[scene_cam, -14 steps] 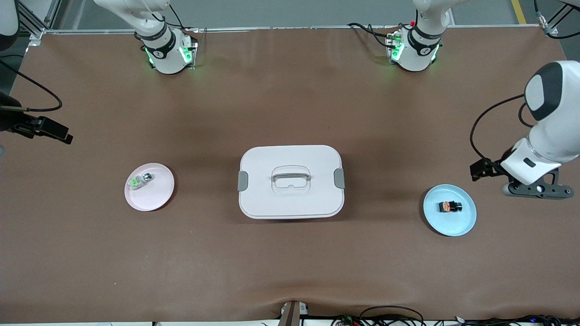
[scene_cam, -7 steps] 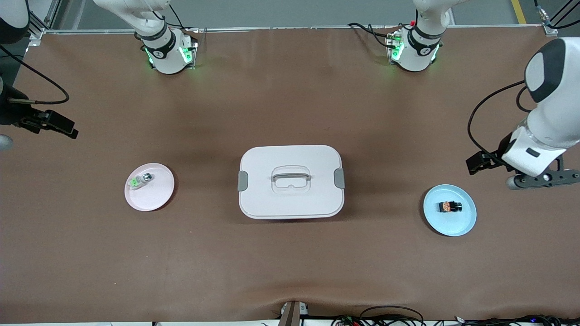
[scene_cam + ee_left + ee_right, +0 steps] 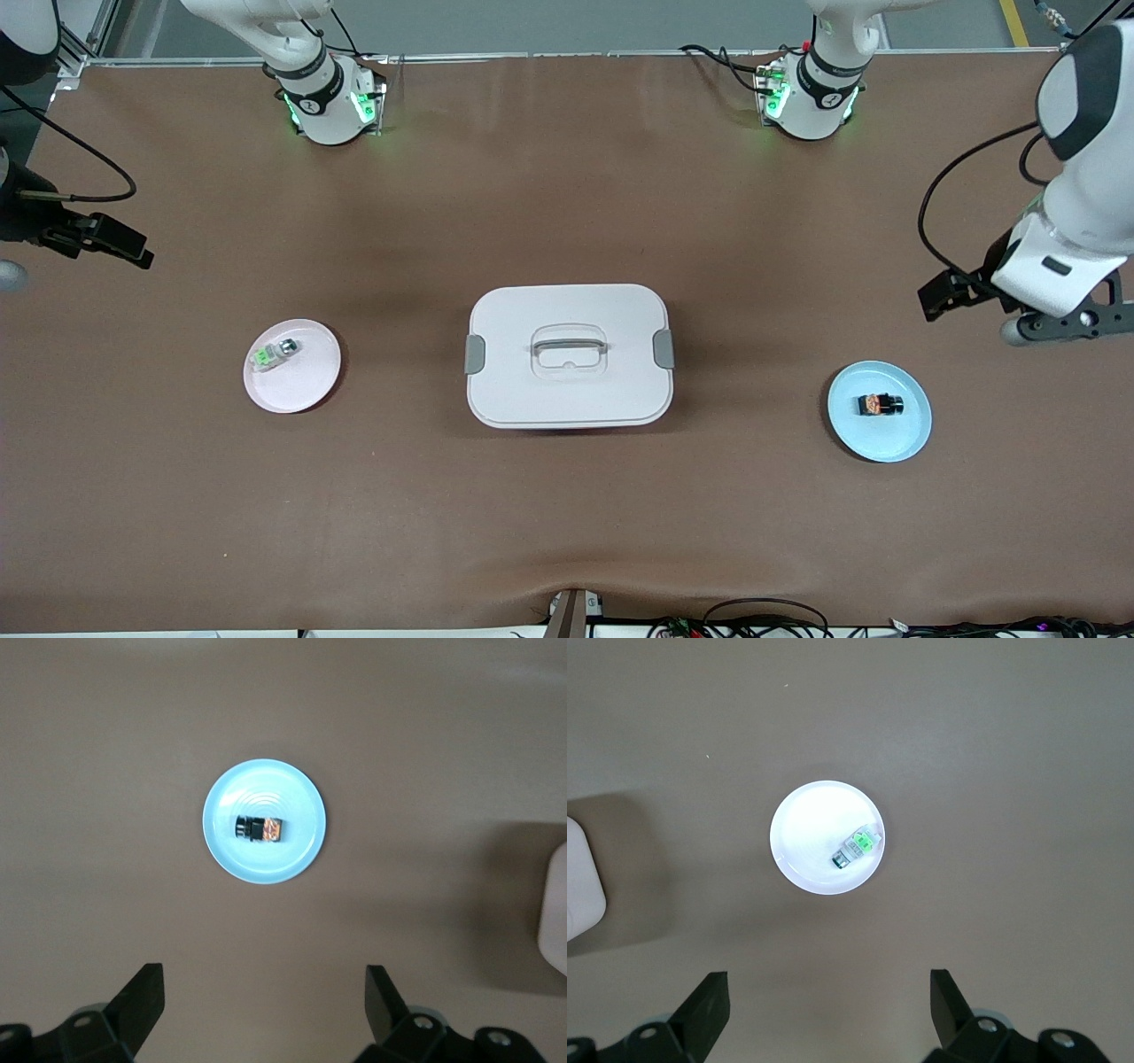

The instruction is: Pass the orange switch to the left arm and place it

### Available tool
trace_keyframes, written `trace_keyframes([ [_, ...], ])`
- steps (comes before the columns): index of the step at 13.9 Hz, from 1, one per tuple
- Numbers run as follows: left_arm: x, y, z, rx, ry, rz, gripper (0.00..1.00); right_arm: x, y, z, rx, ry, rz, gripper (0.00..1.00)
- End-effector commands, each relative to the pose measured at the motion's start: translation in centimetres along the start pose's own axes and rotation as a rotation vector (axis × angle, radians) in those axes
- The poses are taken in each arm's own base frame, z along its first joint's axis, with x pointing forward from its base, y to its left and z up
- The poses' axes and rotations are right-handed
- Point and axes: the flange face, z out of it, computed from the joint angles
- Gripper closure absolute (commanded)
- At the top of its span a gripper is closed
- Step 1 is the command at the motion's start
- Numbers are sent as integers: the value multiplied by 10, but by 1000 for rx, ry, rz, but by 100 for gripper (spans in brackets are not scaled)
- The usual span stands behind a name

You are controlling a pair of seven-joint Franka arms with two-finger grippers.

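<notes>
Both grippers spread, left gripper (image 3: 262, 1005) high above the table; I'd pinch orange switch's (image 3: 880, 405) probably rigid, light black sides.

A robotics lab: two white arm bases (image 3: 330, 105) with green status lights are bolted along the top of the frame onto a brown-covered table (image 3: 567, 514), with loose cables (image 3: 762, 620) trailing along the bottom edge.
</notes>
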Motion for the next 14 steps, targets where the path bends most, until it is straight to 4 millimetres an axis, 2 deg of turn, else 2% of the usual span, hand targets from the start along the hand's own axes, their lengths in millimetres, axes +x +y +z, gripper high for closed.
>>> trace_keyframes([
  [1, -26, -2, -30, -25, -25, -5, 0, -10, 0, -7, 5, 19, 3, 0],
  [3, -39, -2, -44, -29, -30, -2, 0, -12, -3, -9, 18, 25, 1, 0],
  [7, -68, -20, -61, -84, -34, 11, 0, -10, -7, -12, 56, 40, 3, 0],
  [14, -99, -23, -84, -65, -26, 62, 0, -10, -10, -17, 60, 61, -3, 0],
])
